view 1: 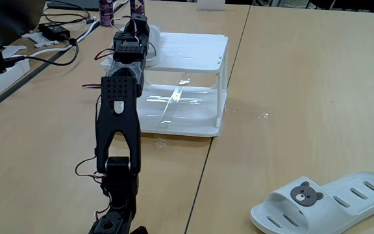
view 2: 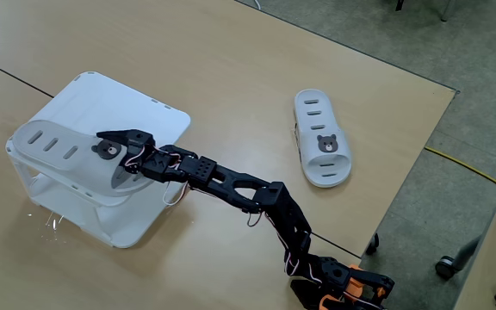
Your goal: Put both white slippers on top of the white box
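Gripper (view 2: 117,148) part open at 1 slipper (view 2: 63,151) atop the white box (view 2: 158,116); other slipper (view 2: 321,148) on table (view 2: 231,77)

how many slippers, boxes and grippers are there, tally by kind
white slippers: 2 (one on the box top, one on the table)
white box: 1
gripper: 1
total: 4

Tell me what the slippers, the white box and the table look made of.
Slipper on the table: matte pale moulded rubber or foam, one piece with slotted sole. The slipper on the box looks the same. White box: glossy hard plastic, clear tape catching glare. Table: wood-look laminate, probably; even grain, smooth.
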{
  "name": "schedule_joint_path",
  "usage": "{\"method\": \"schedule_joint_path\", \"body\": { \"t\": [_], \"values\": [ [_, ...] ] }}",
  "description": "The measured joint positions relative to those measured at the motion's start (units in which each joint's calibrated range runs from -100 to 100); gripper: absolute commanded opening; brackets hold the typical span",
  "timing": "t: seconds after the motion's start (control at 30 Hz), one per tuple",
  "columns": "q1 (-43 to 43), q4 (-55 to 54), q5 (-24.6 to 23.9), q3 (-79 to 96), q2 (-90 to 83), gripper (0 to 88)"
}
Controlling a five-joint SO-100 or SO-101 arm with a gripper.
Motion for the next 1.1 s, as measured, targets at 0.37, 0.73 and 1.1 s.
{"method": "schedule_joint_path", "body": {
  "t": [0.37, 0.73, 1.1],
  "values": [
    [0.0, 0.5, 0.0, 15.2, -13.1, 24.7],
    [-2.0, 0.5, 0.0, 40.3, -36.5, 23.8],
    [3.7, -6.4, 0.0, 30.0, -46.2, 0.8]
  ]
}}
